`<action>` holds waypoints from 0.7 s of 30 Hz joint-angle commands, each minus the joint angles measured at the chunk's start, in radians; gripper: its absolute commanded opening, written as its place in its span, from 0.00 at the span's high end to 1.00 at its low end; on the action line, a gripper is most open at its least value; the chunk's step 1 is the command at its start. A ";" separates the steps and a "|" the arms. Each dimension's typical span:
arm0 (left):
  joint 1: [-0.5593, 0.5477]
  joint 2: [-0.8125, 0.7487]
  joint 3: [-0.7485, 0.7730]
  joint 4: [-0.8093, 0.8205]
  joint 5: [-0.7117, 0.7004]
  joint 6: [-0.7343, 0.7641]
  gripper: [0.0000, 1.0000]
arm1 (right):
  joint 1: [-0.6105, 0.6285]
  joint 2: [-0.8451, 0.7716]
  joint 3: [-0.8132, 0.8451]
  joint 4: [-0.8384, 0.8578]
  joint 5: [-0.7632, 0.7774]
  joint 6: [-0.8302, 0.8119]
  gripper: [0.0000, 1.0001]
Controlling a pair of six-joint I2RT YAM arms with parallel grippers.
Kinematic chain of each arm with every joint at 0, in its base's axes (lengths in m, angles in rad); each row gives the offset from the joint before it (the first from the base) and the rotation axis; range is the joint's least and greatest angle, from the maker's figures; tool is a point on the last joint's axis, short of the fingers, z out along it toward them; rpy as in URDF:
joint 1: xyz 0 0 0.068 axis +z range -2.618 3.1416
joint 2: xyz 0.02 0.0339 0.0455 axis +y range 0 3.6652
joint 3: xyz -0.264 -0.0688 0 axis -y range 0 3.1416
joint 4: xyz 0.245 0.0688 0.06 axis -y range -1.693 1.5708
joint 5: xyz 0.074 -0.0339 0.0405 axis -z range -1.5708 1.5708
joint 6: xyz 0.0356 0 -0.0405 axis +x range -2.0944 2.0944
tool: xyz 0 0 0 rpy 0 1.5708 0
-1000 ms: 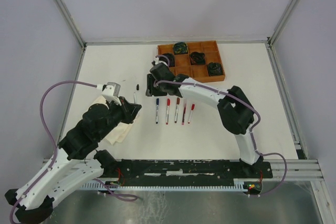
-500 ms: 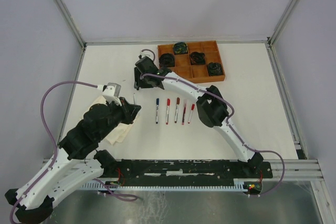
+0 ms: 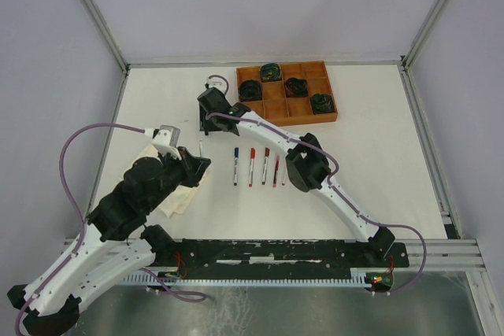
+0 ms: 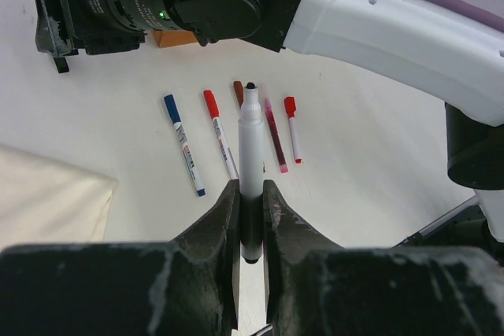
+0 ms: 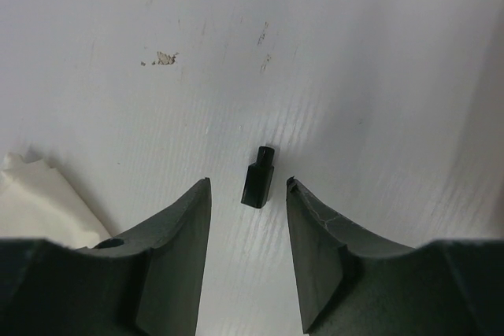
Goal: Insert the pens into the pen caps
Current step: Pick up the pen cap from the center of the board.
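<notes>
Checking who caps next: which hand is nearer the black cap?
Right. The right hand hangs open, straddling the black cap on the table. The left hand is apart from it, shut on a pen.

At lower centre, the fingers [image 4: 216, 230] pinch a white black-tipped pen [image 4: 252, 143] pointing up the frame; beyond it, other pens [image 4: 183, 144] lie on the table [image 4: 378, 171].

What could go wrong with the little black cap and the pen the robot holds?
The black cap lies flat between the open fingers of the right end effector, so closing might flick it away or grip it crooked. The left end effector pinches the pen near its back end, so pushing the cap on may tilt it.
</notes>
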 commanded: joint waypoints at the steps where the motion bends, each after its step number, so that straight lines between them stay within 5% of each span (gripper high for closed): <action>1: 0.001 -0.012 0.002 0.018 -0.023 0.039 0.97 | 0.007 0.044 0.082 0.013 0.048 -0.006 0.50; 11: 0.001 -0.020 0.002 0.016 -0.029 0.036 0.97 | 0.008 0.112 0.136 0.012 0.027 0.011 0.53; 21: 0.000 -0.024 0.001 0.014 -0.035 0.036 0.97 | 0.017 0.129 0.136 -0.023 -0.006 -0.002 0.67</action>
